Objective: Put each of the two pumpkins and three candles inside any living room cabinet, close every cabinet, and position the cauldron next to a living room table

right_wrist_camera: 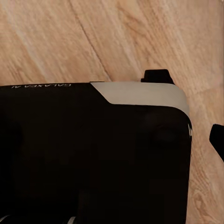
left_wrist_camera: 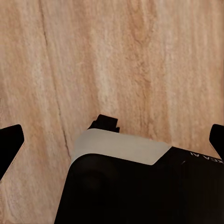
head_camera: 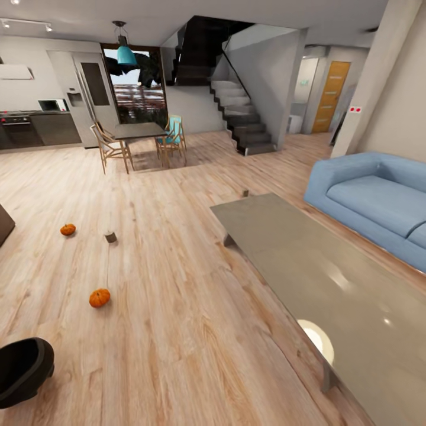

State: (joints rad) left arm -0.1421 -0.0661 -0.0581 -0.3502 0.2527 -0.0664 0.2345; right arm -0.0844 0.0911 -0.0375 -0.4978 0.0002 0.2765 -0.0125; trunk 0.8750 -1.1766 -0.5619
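Two orange pumpkins lie on the wood floor at the left of the head view, one farther off (head_camera: 68, 229) and one nearer (head_camera: 99, 297). A small stubby candle (head_camera: 110, 237) stands just right of the farther one. Another small candle-like stub (head_camera: 245, 193) sits by the far corner of the glossy grey table (head_camera: 355, 307). The dark cauldron (head_camera: 21, 370) rests at the lower left, apart from the table. In the left wrist view my left gripper (left_wrist_camera: 112, 140) is open over bare floor, holding nothing. In the right wrist view my right gripper (right_wrist_camera: 114, 140) shows one fingertip (right_wrist_camera: 217, 140) at the frame's edge, set wide.
A blue sofa (head_camera: 378, 201) stands right of the table. A dark brown corner (head_camera: 3, 223) juts in at the left edge. Dining table and chairs (head_camera: 139, 139), kitchen units and a staircase (head_camera: 242, 118) lie far back. Open wood floor spreads between pumpkins and table.
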